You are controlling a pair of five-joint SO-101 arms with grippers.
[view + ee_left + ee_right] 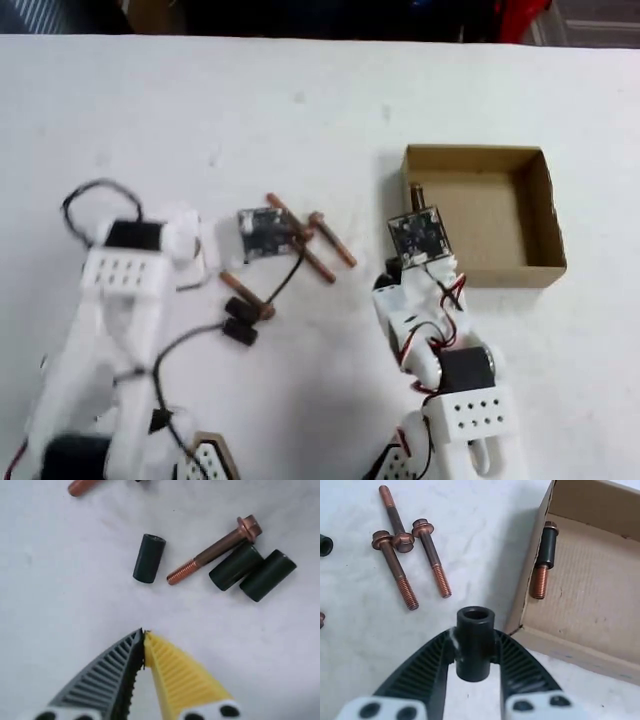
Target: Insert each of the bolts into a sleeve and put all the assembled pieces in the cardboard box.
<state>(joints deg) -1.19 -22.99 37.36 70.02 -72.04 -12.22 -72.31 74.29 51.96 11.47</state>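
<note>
Black and hollow, a short cylindrical sleeve [476,652] sits between the ribbed dark fingers [425,665] of the right gripper [475,632], which is clamped on its sides so that the open bore shows at the far end. This gripper is just beside a corner of the shallow brown cardboard box [527,587]. Inside the box, close along one wall, lies one assembled piece [543,555]: a copper-coloured bolt with a black sleeve over its shank and the threaded end sticking out. Three bare copper bolts [395,570] with flanged hex heads lie on the white table [480,540] near the box, their heads close together and their threaded ends spread apart. The left gripper [143,636], with one grey finger [105,675] and one yellow, has its tips pressed together on nothing, above the table. Near it a lone black sleeve [149,558] lies on its side. Just beside that rests another copper bolt [215,550], and a pair of black sleeves [236,566] lies side by side, touching each other, the nearer one against the bolt's shank under its head.
</note>
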